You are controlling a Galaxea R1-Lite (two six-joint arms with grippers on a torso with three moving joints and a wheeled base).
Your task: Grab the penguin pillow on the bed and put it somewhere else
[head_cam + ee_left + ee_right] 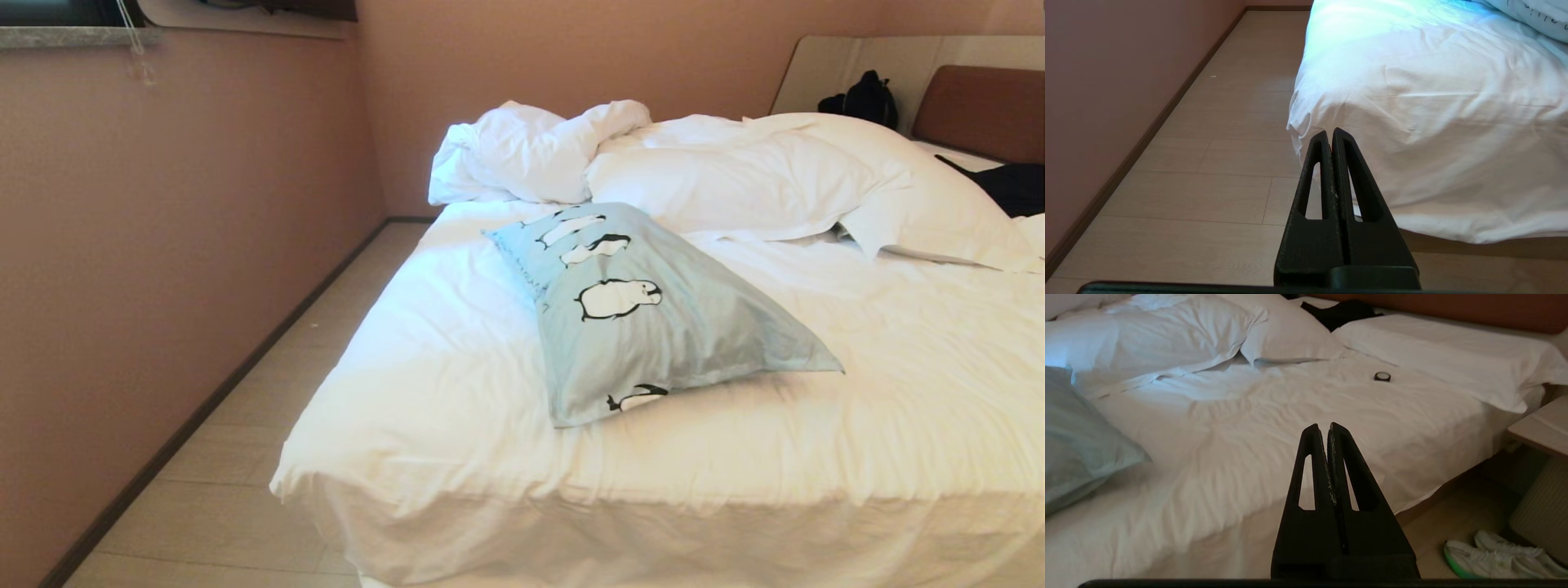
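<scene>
The penguin pillow point(653, 318) lies untouched on the bed point(457, 408), near the foot edge. Both claws are pinched closed and empty: the right gripper point(1327, 426) hangs by the bed's edge, the pillow off to one side; the left gripper point(1330, 132) (parked, probably) points at the mattress corner. The reach is just starting; next, the right jaws must open and swing onto the pillow.

left gripper point(1329, 132) fingers pressed together, low beside bed point(1433, 122) corner, wood floor point(1208, 192)

Penguin pillow point(653, 327) on bed point(457, 441), before duvet point(531, 151)
</scene>
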